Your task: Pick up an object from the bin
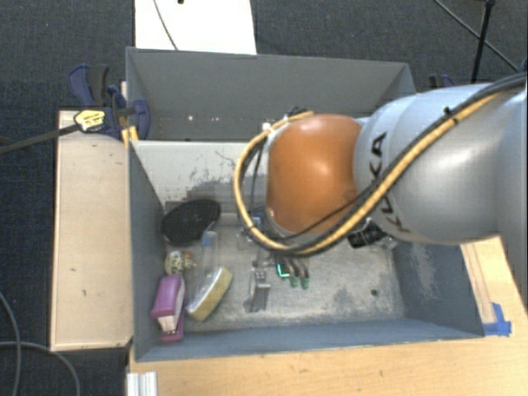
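Orange cover tops gripper, opening unclear; one purple item, one black oval.

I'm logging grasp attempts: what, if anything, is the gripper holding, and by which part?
It cannot be told. The gripper hangs low over the grey metal bin's floor, right of a pale yellow oval brush, partly hidden by the arm's orange cover.

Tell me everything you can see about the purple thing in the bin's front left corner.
The purple thing is a blocky piece, plastic by its look, with a paler pink end toward the front wall. It lies on the bin floor along the left wall. A pale yellow curved piece lies close on its right; whether they touch is unclear.
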